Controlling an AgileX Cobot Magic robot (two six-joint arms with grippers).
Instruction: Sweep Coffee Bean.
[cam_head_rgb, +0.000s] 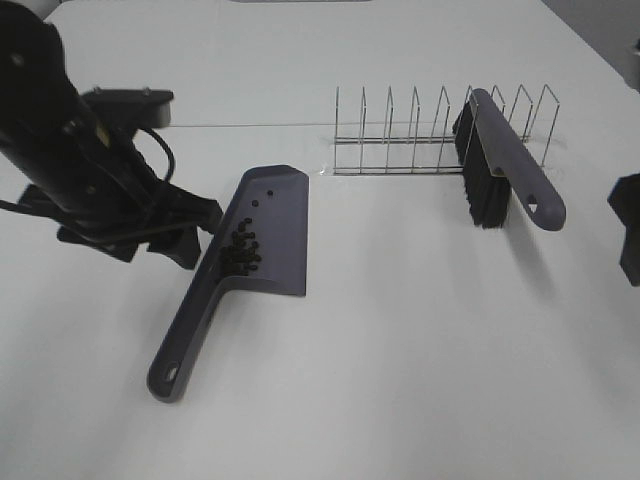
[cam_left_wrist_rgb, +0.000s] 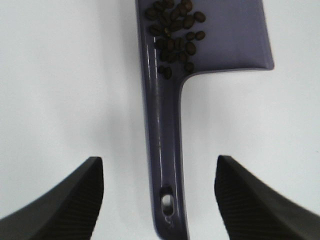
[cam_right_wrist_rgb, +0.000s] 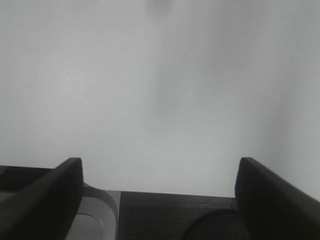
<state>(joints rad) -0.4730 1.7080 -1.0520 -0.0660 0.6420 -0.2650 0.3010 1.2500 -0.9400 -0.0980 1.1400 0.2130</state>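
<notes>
A grey-purple dustpan (cam_head_rgb: 275, 225) lies flat on the white table, its handle (cam_head_rgb: 185, 340) pointing toward the front. The coffee bean cluster (cam_head_rgb: 240, 255) rests inside the pan, near where the handle begins. In the left wrist view the beans (cam_left_wrist_rgb: 175, 35) sit in the dustpan (cam_left_wrist_rgb: 230, 40) and the handle runs between my spread fingers (cam_left_wrist_rgb: 75, 200) without touching them. My left gripper (cam_head_rgb: 190, 232) (cam_left_wrist_rgb: 159, 165) is open, just left of the pan. My right gripper (cam_head_rgb: 628, 225) (cam_right_wrist_rgb: 160, 167) stands open at the right edge, holding nothing.
A brush with a grey handle (cam_head_rgb: 505, 150) and black bristles (cam_head_rgb: 480, 190) leans on a wire rack (cam_head_rgb: 400, 135) at the back right. A dark arm base (cam_right_wrist_rgb: 165, 215) shows below the right gripper.
</notes>
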